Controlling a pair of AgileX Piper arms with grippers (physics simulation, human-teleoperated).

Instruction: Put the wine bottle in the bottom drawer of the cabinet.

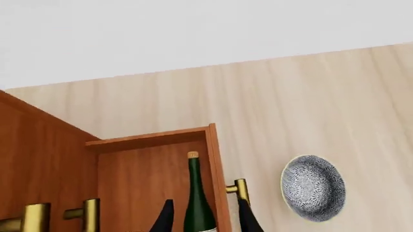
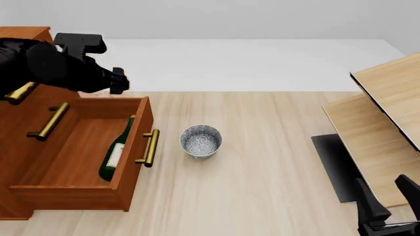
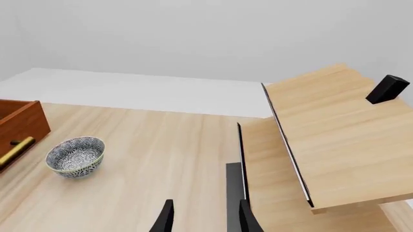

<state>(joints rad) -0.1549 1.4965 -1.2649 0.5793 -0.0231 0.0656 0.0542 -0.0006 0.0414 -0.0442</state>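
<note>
The cabinet (image 2: 16, 162), a reddish-brown chest, is standing at the table's left side with its bottom drawer (image 2: 128, 196) pulled fully open, and the wine bottle (image 2: 117, 150) is lying on its side inside that drawer, cork pointing away from the camera, close against the inner face of the drawer front. The left gripper (image 1: 203, 220) is hovering above the drawer's far end with its jaws spread and nothing between them; in the left wrist view the bottle (image 1: 199, 203) is showing between the two dark fingertips but clear of them. The right gripper (image 2: 387, 199) is idling low at the table's right edge, jaws apart and empty, beside the pale wood furniture (image 2: 387, 113). A speckled bowl (image 2: 200, 141) is sitting just beyond the drawer's brass handle (image 2: 151, 147).

With the bottle apparently delivered, the job now looks to be lifting the left arm straight up and away, keeping the fingers clear of the drawer's walls and the cork.

The left arm is covering part of the cabinet's top in the front view, and both wrist views are cutting off most of their own fingers.
</note>
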